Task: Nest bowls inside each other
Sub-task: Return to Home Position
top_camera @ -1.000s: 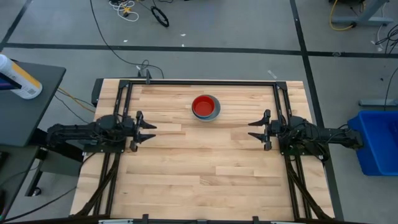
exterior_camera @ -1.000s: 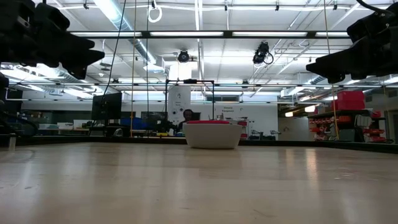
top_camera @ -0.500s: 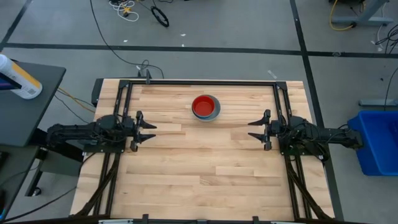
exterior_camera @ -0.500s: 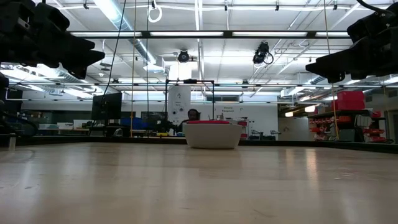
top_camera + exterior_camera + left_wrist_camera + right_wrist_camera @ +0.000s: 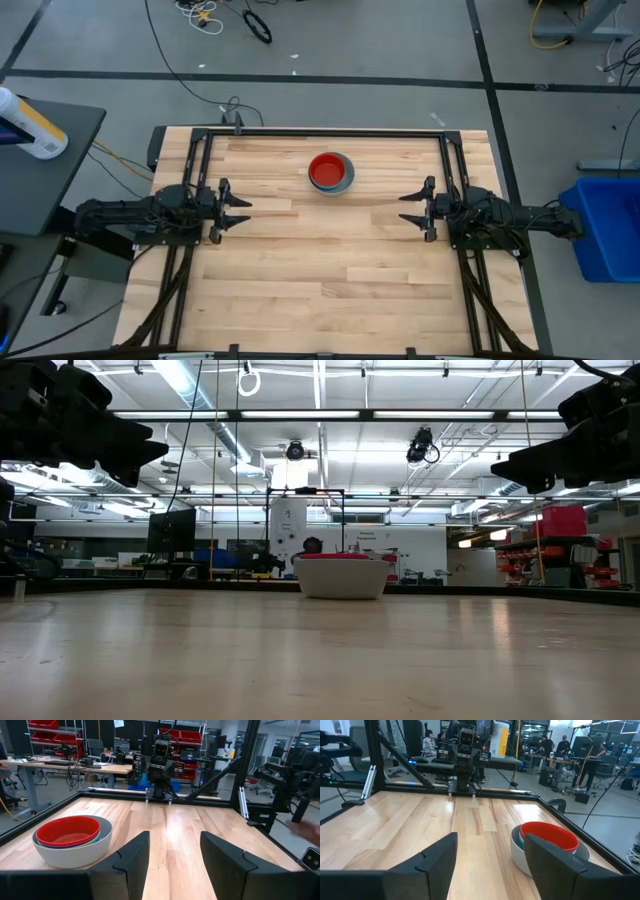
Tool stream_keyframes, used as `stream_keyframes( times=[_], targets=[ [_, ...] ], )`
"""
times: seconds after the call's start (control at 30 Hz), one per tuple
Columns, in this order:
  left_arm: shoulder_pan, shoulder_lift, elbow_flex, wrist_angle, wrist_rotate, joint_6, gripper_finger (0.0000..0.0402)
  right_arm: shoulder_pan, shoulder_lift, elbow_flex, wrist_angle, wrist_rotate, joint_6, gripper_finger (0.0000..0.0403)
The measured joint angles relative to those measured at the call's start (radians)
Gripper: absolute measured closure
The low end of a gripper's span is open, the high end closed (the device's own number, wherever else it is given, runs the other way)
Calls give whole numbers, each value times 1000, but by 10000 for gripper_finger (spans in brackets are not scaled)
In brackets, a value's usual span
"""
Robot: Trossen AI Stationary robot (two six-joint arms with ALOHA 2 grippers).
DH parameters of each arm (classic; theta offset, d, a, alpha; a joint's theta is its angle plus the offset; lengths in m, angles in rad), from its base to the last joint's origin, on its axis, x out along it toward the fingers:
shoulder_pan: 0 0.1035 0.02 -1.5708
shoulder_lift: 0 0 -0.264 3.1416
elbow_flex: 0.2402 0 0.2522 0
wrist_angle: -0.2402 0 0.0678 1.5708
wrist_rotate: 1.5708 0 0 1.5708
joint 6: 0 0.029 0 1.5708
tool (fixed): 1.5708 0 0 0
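My left claw (image 5: 240,209) and right claw (image 5: 408,208) hang at opposite sides of the table (image 5: 330,290), facing each other. Each has its fingers spread apart with nothing between them, because, as I judge it, the nesting is done. The bowls (image 5: 331,172) stand as one stack between the arms, well apart from both claws, with the red bowl (image 5: 67,832) innermost and the grey bowl (image 5: 75,855) outermost, being widest.
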Motion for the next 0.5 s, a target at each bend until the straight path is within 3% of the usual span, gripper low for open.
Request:
stream_keyframes(
  times=[0.5],
  targets=[
    [0, 0, 0, 0, 0, 0, 219, 0, 0, 0, 0, 0, 0, 139]
  ],
)
